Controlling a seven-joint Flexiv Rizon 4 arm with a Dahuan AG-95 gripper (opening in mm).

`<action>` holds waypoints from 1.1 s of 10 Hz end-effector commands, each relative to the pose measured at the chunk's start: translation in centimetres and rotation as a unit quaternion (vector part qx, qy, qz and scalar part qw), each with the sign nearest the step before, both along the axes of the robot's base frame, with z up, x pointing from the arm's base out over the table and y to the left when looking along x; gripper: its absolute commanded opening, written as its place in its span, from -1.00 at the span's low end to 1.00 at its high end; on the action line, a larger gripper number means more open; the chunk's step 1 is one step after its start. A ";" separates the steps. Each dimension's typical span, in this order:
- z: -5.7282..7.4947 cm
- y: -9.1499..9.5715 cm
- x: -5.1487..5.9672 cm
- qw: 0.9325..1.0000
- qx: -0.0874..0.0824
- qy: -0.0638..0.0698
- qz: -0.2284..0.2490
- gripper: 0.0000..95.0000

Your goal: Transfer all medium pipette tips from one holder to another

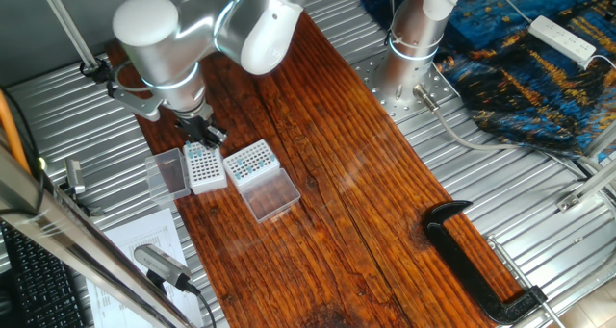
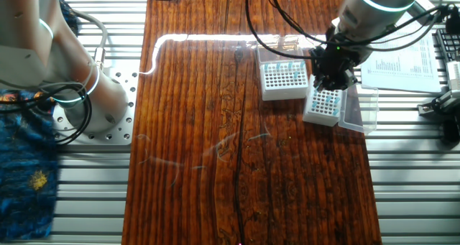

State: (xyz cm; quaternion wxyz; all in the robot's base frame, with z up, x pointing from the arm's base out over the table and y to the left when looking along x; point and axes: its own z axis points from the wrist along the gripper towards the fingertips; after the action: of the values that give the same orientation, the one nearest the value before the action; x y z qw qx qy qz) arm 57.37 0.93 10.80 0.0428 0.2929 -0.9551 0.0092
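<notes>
One white-sided rack (image 1: 205,166) (image 2: 323,105) stands at the table's edge, its smoky lid (image 1: 168,173) (image 2: 359,108) open flat beside it. The other white-sided rack (image 1: 250,161) (image 2: 282,79) stands right next to it, its clear lid (image 1: 270,196) (image 2: 277,48) also open flat. Teal pipette tips (image 1: 252,159) (image 2: 282,73) show as dots in the other rack's grid. Some also show in the rack at the edge. My gripper (image 1: 206,133) (image 2: 333,78) points down just over the far end of the rack at the edge. Its dark fingers hide their gap and any tip.
A black clamp (image 1: 478,270) lies on the wooden board's near right. Printed papers (image 1: 144,239) (image 2: 404,57) lie beside the racks, off the board. A second arm's base (image 1: 416,35) (image 2: 83,94), a blue cloth (image 1: 539,73) (image 2: 21,166) and a power strip (image 1: 563,37) are on the far side.
</notes>
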 end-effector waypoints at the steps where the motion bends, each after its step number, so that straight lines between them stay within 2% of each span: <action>1: 0.6 0.0 -0.1 1.000 -0.001 0.004 0.000 -1.00; 6: 3.2 0.7 -0.3 1.000 -0.001 0.019 -0.003 -1.00; 9: 5.1 1.5 -1.1 0.999 -0.001 0.029 -0.023 -1.00; 11: 6.5 2.2 -2.0 0.999 0.005 0.034 -0.029 -1.00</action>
State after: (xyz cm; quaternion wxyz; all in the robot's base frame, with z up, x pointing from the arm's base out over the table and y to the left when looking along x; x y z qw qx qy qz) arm 55.22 3.24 17.49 0.0754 0.2645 -0.9614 -0.0086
